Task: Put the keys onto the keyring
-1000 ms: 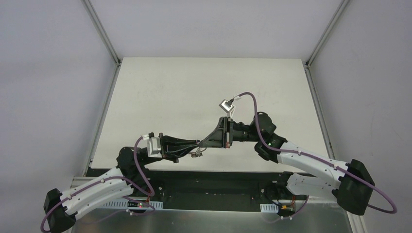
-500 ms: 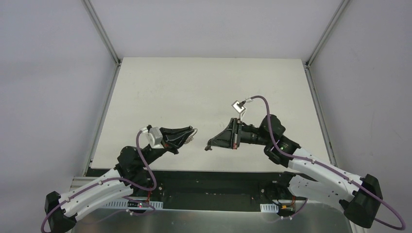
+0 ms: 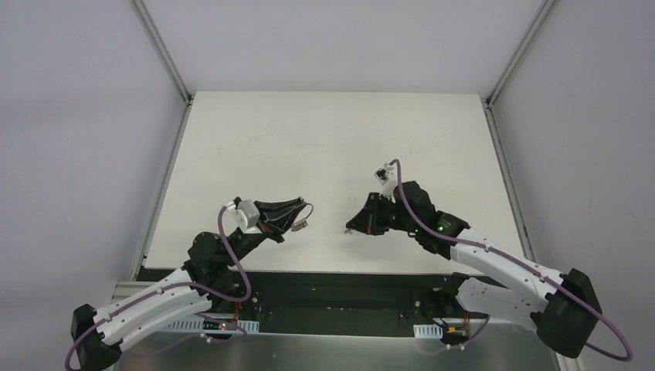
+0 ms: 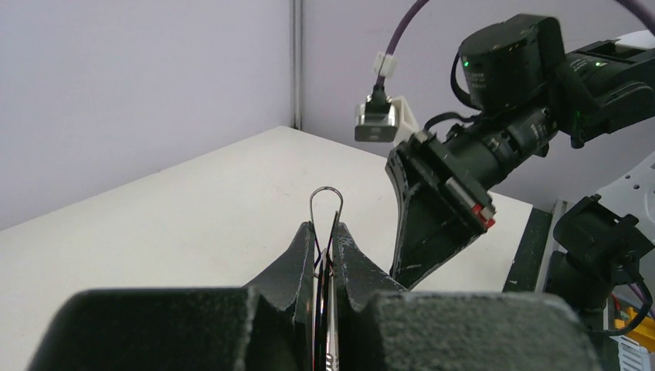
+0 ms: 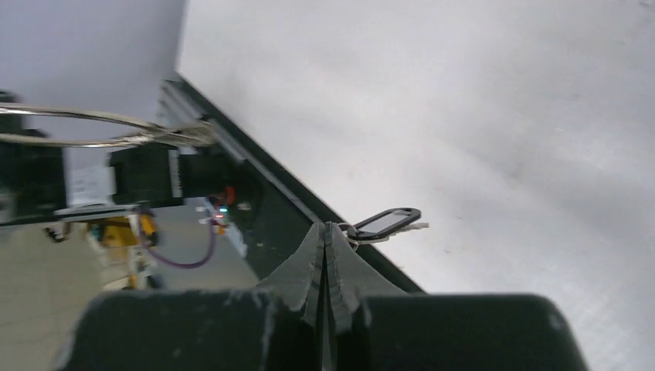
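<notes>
My left gripper is shut on the keyring, a thin silver wire loop with a small metal piece hanging under it. In the left wrist view the loop sticks up past the closed fingertips. My right gripper is shut low over the table's near edge. In the right wrist view a black-headed key juts out sideways from its tips. The two grippers are a short gap apart. The blue-headed key is out of view.
The white table stretches behind both grippers. Its dark front edge lies just below them. Metal frame posts stand at the back corners. The right arm's wrist fills the right of the left wrist view.
The grippers were together near the front edge. The left one drew back left with the keyring. The right one pulled away right, turned its wrist and dropped lower.
</notes>
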Robot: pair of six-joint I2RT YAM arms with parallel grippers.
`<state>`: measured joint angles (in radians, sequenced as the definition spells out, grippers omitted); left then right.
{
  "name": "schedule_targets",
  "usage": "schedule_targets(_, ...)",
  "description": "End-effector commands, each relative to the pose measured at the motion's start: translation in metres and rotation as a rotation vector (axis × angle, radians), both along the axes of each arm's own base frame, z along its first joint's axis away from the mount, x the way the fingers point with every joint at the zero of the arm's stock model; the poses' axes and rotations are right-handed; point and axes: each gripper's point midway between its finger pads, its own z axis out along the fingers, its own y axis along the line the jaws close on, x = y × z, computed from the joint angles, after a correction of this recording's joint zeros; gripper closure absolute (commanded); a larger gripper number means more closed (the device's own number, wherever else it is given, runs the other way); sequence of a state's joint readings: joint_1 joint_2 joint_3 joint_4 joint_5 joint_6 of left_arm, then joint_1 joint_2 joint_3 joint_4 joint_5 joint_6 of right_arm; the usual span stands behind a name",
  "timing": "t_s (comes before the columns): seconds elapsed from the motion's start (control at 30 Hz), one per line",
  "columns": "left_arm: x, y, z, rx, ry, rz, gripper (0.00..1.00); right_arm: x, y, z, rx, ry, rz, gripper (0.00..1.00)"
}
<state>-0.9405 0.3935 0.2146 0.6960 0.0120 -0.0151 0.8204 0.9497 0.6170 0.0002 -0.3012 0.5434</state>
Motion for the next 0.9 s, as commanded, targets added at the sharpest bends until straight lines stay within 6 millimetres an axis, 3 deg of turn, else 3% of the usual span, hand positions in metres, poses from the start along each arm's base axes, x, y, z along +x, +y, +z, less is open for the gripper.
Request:
schedule_targets(0.0, 0.007, 0.007, 0.009, -0.017, -0.029, 0.05, 1.0, 0.023, -0.022, -0.031, -0.225, -0.05, -0.08, 1.0)
schedule_targets(0.17, 0.008, 0.005, 0.005, -0.004, -0.023, 0.05, 1.0, 0.031, -0.024, -0.053, -0.302, -0.032, -0.093, 1.0)
schedule_targets(0.47, 0.009, 0.003, 0.003, 0.007, -0.017, 0.051, 1.0, 0.049, 0.005, -0.07, -0.304, -0.03, -0.041, 1.0)
schedule_targets(0.6, 0.009, 0.005, 0.003, 0.005, -0.018, 0.053, 1.0, 0.047, 0.01, -0.076, -0.299, -0.007, -0.02, 1.0)
schedule_targets(0.77, 0.009, 0.004, 0.002, 0.007, -0.016, 0.05, 1.0, 0.044, -0.003, -0.076, -0.328, 0.001, -0.063, 0.73)
schedule_targets(0.87, 0.009, 0.003, 0.001, 0.009, -0.015, 0.047, 1.0, 0.042, -0.009, -0.065, -0.309, -0.032, -0.084, 0.67)
